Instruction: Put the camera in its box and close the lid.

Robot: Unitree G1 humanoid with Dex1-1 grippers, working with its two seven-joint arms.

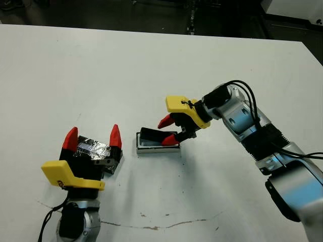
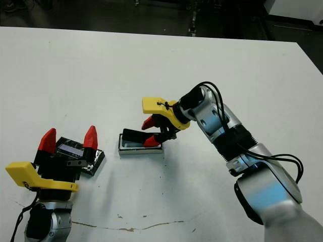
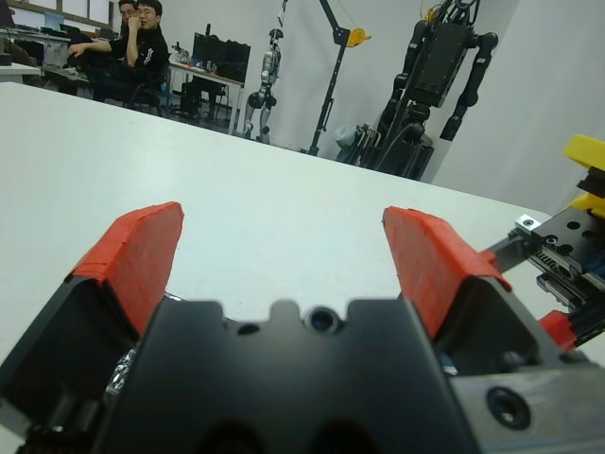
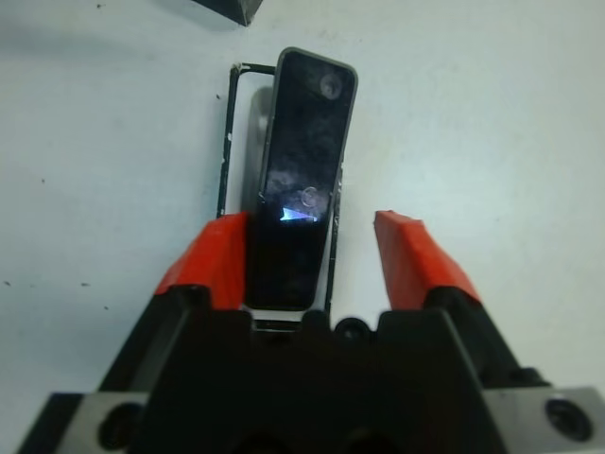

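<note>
We judge the camera (image 4: 301, 170), lying askew in the box (image 1: 158, 148) between our spread right hand (image 1: 169, 130), stiff, light and glossy-slick, best nudged by its narrow edges, while our spread left hand (image 1: 92, 138) hovers over the lid (image 1: 93, 150).

White table (image 1: 101, 65), dark floor, white wall, seated people (image 3: 128, 47)

On my white desk (image 1: 151, 65) the box (image 1: 158, 146) and the lid (image 1: 96, 150) lie near each other, apart.
</note>
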